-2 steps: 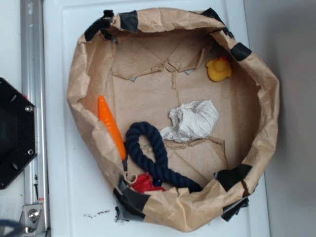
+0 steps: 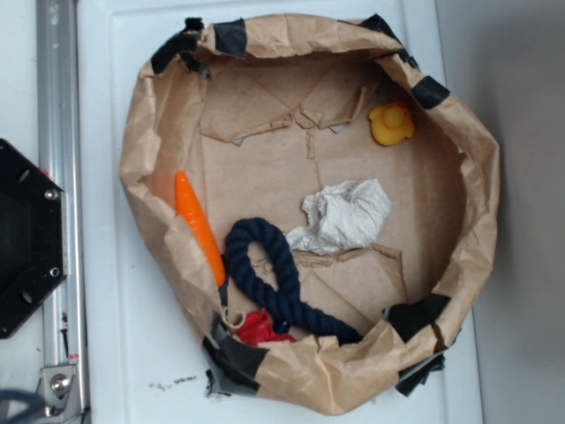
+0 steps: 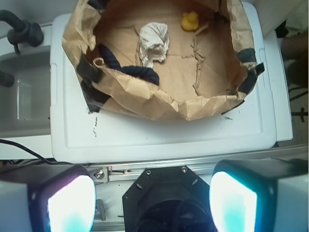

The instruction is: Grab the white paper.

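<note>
The paper (image 2: 342, 217) lies crumpled on the floor of the brown bag (image 2: 481, 203), near the middle of the exterior view and untouched. The claw (image 3: 152, 205) is not in that view at all; only the wrist view shows it, as two bright pads (image 3: 71, 205) at the bottom corners of the frame. They stand wide apart with nothing between them.

From the claw, the paper (image 3: 153, 43) sits far off, toward the top of the wrist frame and almost straight ahead of the gap between the pads. The black base (image 3: 166, 198), the rail and the near wall of the bag all lie between the two. So the coming move, as I judge it, is a long reach forward over the bag's rim and then a drop into it.

In the wrist view the wad runs longer from top to bottom than across, so its long axis points roughly away from the claw. Closing across the narrow width looks the easier grip, though the wrinkles hide its true shape.

Around the paper: the rope (image 2: 265, 274) curls just beside its lower left edge and may touch it. The duck (image 2: 391, 123) sits well apart, toward the upper right. The carrot (image 2: 199, 228) leans on the bag's left wall, and a red thing (image 2: 261, 326) peeks out at the bottom. The bag rests on the white worktop (image 2: 106, 132).
</note>
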You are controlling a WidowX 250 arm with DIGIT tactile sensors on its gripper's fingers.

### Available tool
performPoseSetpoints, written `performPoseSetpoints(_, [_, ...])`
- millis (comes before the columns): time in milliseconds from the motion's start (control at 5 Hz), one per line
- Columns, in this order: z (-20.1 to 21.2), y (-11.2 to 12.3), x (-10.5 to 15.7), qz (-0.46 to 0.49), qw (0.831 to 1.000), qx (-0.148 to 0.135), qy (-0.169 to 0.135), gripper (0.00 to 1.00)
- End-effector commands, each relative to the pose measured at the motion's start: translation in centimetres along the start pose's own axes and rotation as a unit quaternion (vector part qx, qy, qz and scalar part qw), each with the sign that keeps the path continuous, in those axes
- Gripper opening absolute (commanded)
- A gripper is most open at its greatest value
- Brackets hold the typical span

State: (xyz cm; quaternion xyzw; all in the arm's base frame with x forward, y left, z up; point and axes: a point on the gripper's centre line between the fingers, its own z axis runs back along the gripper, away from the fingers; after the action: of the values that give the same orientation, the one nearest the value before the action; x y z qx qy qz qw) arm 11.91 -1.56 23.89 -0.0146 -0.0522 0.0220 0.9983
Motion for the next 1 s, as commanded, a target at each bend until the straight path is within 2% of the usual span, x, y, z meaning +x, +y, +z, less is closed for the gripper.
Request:
performPoseSetpoints(0, [-4.0, 1.1, 7.8, 0.109, 0.994, -0.027, -0.014, 1.0])
performPoseSetpoints(200, [-7.9, 0.9, 10.2, 0.137, 0.989, -0.033, -0.039, 1.0])
performPoseSetpoints(400, [-13.2, 1.7, 12.3, 0.171, 0.984, -0.027, -0.04, 1.0])
performPoseSetpoints(600, [-15.9, 1.2, 14.2, 0.163, 0.985, -0.043, -0.036, 1.0])
performPoseSetpoints(800, [-17.5, 0.2, 16.4, 0.155, 0.986, -0.028, -0.048, 1.0])
